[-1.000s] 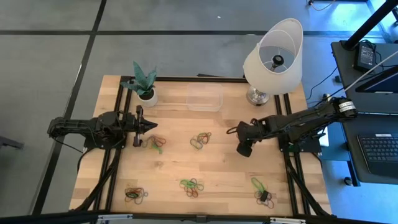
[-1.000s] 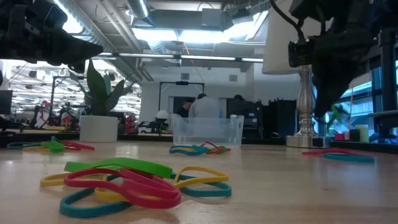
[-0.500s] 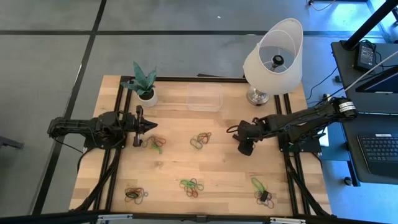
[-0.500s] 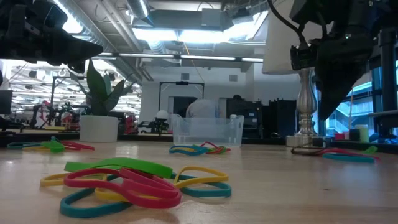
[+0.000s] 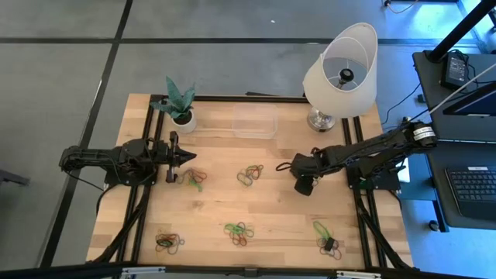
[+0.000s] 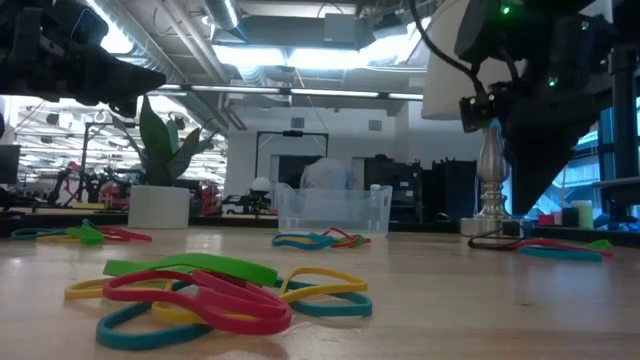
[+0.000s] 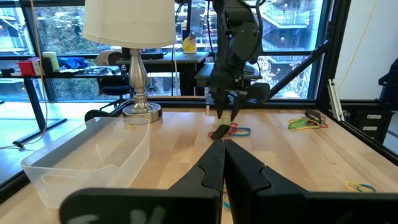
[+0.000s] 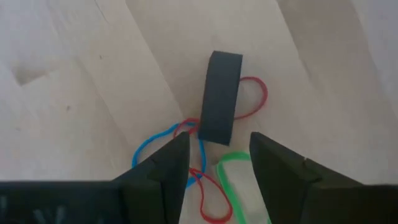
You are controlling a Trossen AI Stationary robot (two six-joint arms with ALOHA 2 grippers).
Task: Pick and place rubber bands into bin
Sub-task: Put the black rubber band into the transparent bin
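My right gripper points down at the table's right middle, open, just above a small cluster of rubber bands in red, blue and green. A small black block lies on those bands. My fingers stand over the cluster's near side without touching it. The left wrist view shows the same gripper over the bands. Other clusters lie flat on the wood. The clear bin stands at the far middle. My left gripper is shut, level, at the left.
A lamp stands at the far right, close behind my right arm. A potted plant sits at the far left. More band clusters lie along the near edge. Black rails run along both sides.
My right gripper has come down toward the bands under it and shifted a little toward the table's left. In the low view a dark loop and a green band now show on the table beside the red and blue ones below it.
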